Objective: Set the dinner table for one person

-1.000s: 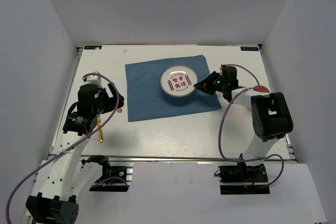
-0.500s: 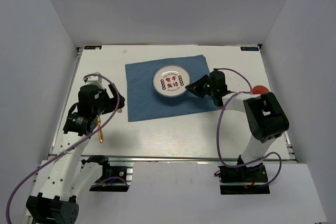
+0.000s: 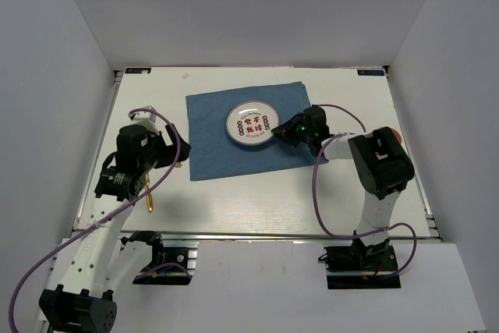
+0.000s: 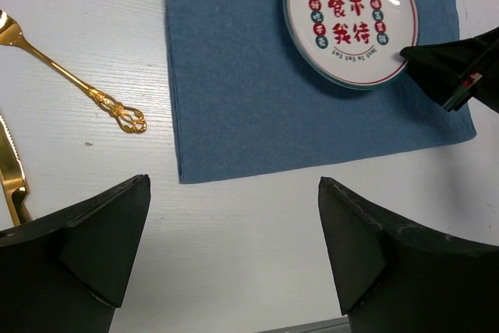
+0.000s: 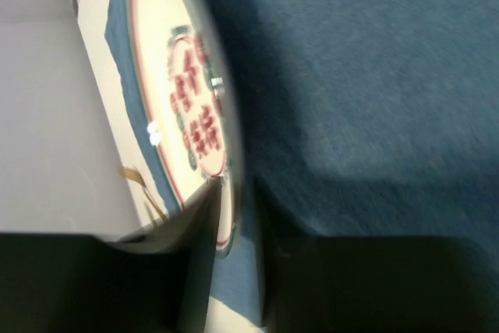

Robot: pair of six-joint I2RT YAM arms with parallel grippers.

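A white plate point(image 3: 251, 123) with red characters lies on the blue cloth point(image 3: 214, 138) on the white dinner table point(image 3: 257, 196). My right gripper point(image 3: 283, 132) is opening at the plate's right rim. In the right wrist view the rim of the plate point(image 5: 183, 107) sits between the jaws of that gripper point(image 5: 234, 216). My left gripper point(image 3: 176, 150) is open and empty, above the table left of the cloth. The left wrist view shows the open gripper point(image 4: 234, 255), the plate point(image 4: 351, 21), a gold fork point(image 4: 78, 83) and a gold knife point(image 4: 12, 177).
The gold knife point(image 3: 148, 197) lies under the left arm near the table's left edge. A red object point(image 3: 396, 136) peeks out behind the right arm. White walls stand on three sides. A metal rail point(image 3: 257, 234) runs along the near edge.
My right gripper has carried the plate leftward over the cloth, toward its middle. The left arm has not moved.
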